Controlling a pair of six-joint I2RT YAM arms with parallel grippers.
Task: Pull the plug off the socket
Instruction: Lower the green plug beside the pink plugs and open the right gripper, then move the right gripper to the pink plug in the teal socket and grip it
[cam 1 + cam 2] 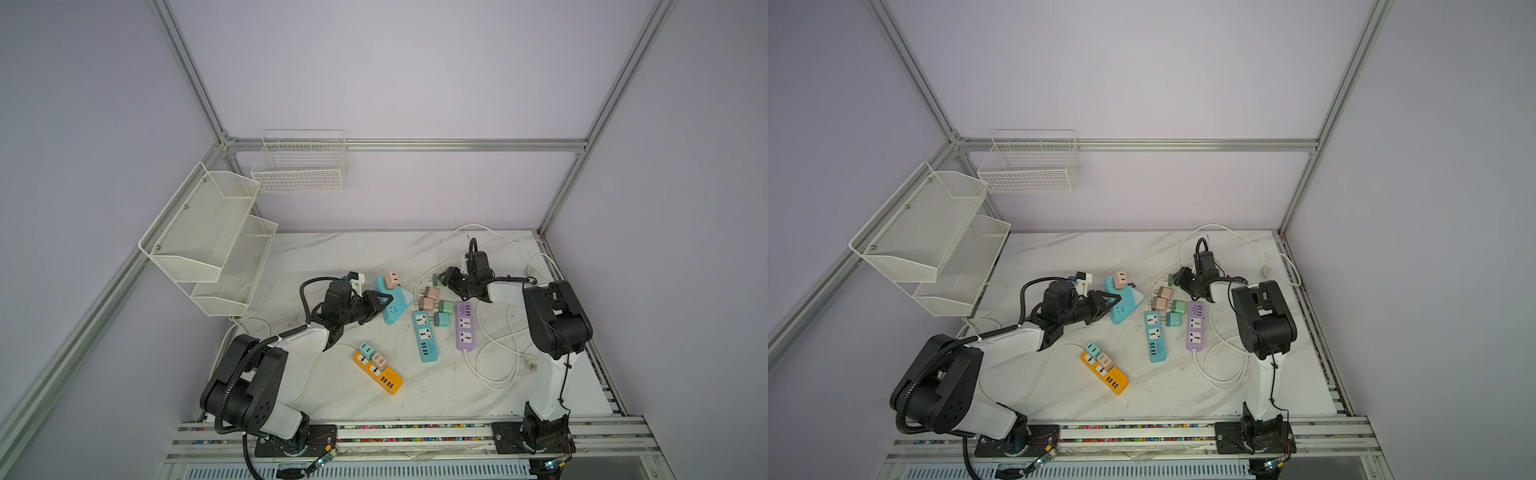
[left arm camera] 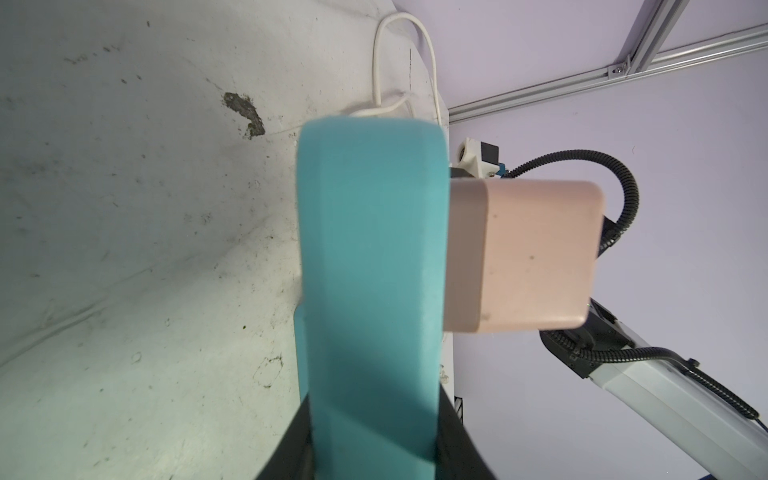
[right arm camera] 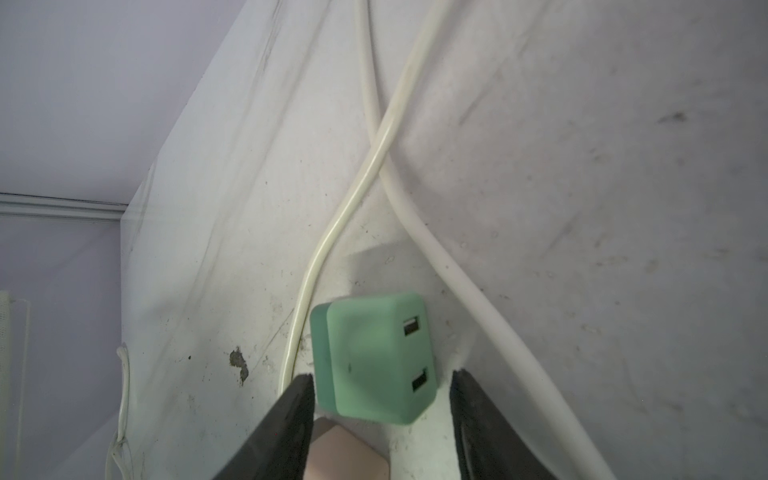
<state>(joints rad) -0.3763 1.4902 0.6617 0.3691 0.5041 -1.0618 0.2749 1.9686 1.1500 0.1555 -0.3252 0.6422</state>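
L gripper is pinched tight on the near-left side of the teal socket strip, left of centre on the table, w/ a pink plug seated in the strip's far end. Further right & a bit farther back, R gripper has its jaws spread either side of a green plug. That plug lies loose on the table, out of any socket, just beside two crossed white cables.

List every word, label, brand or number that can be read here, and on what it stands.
No text can be read.
Orange power strip, blue power strip, purple power strip: any print too small to read.
Teal power strip, green USB plug: close up, no print shows.
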